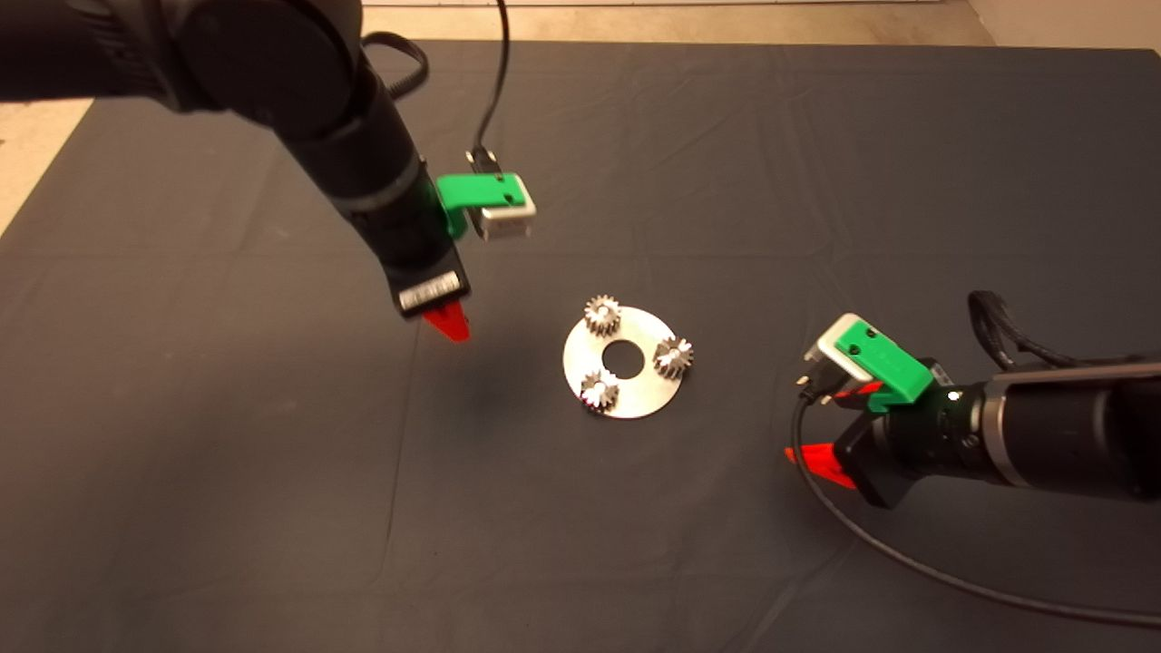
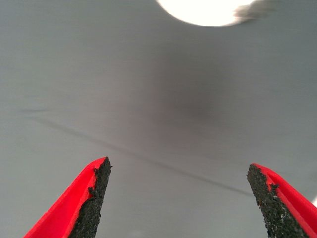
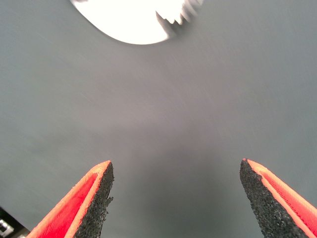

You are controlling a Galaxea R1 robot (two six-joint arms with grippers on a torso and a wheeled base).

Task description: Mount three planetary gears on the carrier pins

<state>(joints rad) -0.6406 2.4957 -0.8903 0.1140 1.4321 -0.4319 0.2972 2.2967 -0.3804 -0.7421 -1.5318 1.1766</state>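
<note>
A flat round silver disc (image 1: 635,390) with a centre hole lies in the middle of the mat. Three planetary gears sit on it in a triangle: one at the far side (image 1: 601,315), one at the right (image 1: 674,355), one at the near left (image 1: 600,391). The carrier pins are covered by the gears. My left gripper (image 1: 449,325) hovers left of the disc, open and empty; its wrist view shows the disc's edge (image 2: 205,12). My right gripper (image 1: 821,462) is to the right of the disc, open and empty, with the disc's edge (image 3: 131,20) and a gear's teeth (image 3: 176,15) in its wrist view.
A black cable (image 1: 907,562) trails from the right arm across the mat's near right part. Another cable (image 1: 497,82) hangs from the left wrist camera. Pale floor (image 1: 27,172) shows beyond the mat's left and far edges.
</note>
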